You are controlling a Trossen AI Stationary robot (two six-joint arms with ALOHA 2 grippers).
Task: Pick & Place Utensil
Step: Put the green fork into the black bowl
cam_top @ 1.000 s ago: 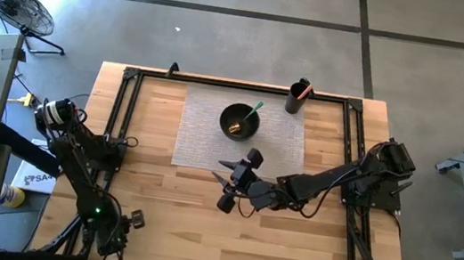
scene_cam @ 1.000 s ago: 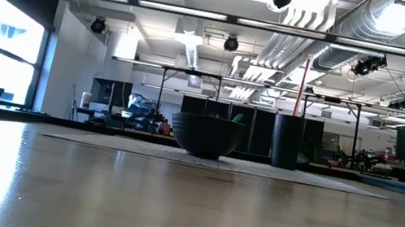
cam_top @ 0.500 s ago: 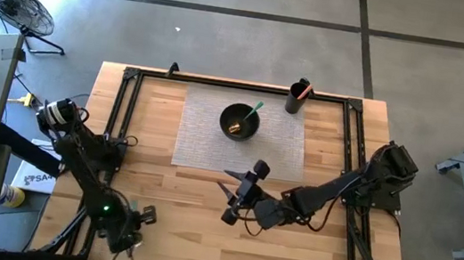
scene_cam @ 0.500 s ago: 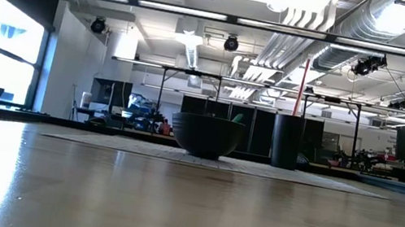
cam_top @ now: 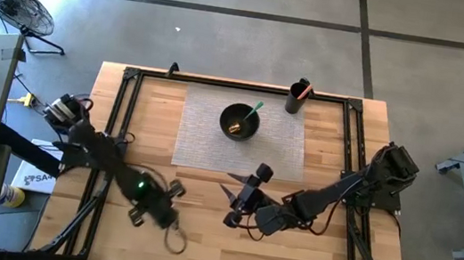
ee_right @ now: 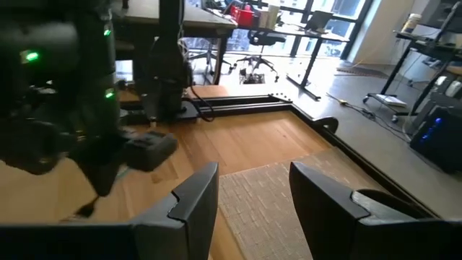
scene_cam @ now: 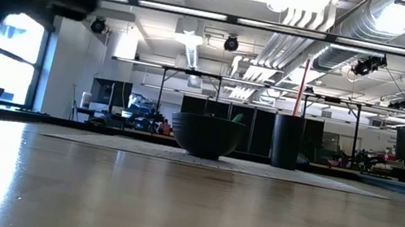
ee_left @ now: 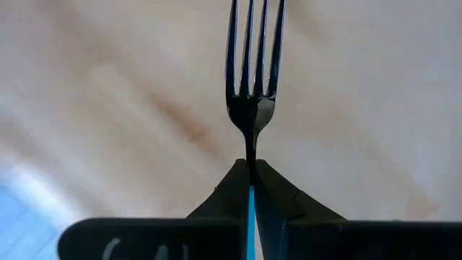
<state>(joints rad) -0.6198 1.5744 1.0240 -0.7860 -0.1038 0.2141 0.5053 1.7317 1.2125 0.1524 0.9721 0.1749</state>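
Gripping a dark fork (ee_left: 252,79) by its handle, the left gripper (ee_left: 250,167) is showing its fingers (ee_left: 278,196) pressed together on the stem, tines projecting forward past the tips over the bare wood. From above, this gripper (cam_top: 168,220) is sitting low over the table (cam_top: 199,242) near its front edge, left of centre. The right gripper (cam_top: 236,198) is hovering just in front of the mat (cam_top: 204,135), its fingers (ee_right: 189,198) standing spread with nothing between them. On the mat are resting a bowl (cam_top: 239,121) and a cup (cam_top: 296,97).
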